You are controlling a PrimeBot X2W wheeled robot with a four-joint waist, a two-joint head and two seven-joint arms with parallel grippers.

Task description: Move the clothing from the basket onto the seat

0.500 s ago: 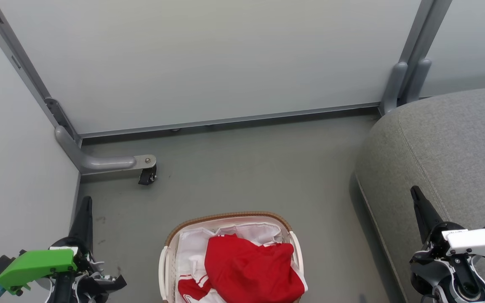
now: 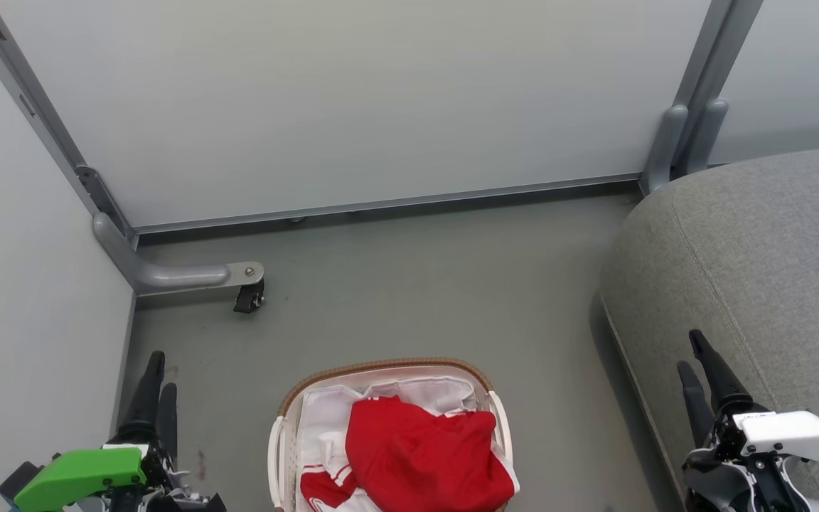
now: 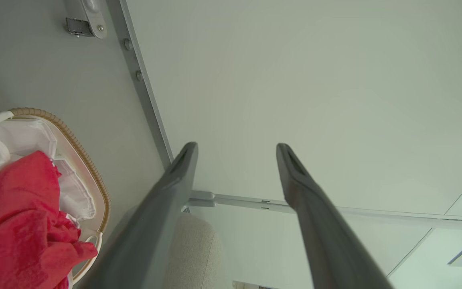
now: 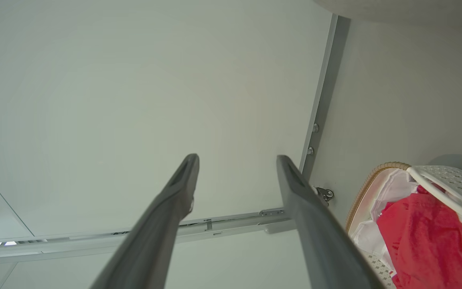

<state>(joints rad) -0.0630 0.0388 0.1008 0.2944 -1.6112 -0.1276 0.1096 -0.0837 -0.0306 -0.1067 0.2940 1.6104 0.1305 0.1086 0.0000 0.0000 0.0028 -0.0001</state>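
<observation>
The basket (image 2: 388,367), white with a brown woven-look rim, stands on the floor at the bottom centre of the head view. Red clothing (image 2: 424,455) with white trim lies piled inside it on a white liner. The grey seat (image 2: 765,249) rises to the right of the basket. My left gripper (image 2: 161,373) is open at the lower left, well apart from the basket (image 3: 90,176) and the clothing (image 3: 22,216). My right gripper (image 2: 688,350) is open at the lower right, over the seat's edge. Nothing sits between the fingers of the left gripper (image 3: 237,145) or the right gripper (image 4: 238,157).
Pale partition panels (image 2: 352,99) close off the back and left. A grey metal foot with a caster (image 2: 249,295) juts onto the floor (image 2: 416,284) left of the basket. Another panel post (image 2: 687,142) stands by the seat's far corner.
Both grippers have drawn down toward the bottom edge of the head view and opened, so each now shows two fingers. Basket, clothing and seat have not moved.
</observation>
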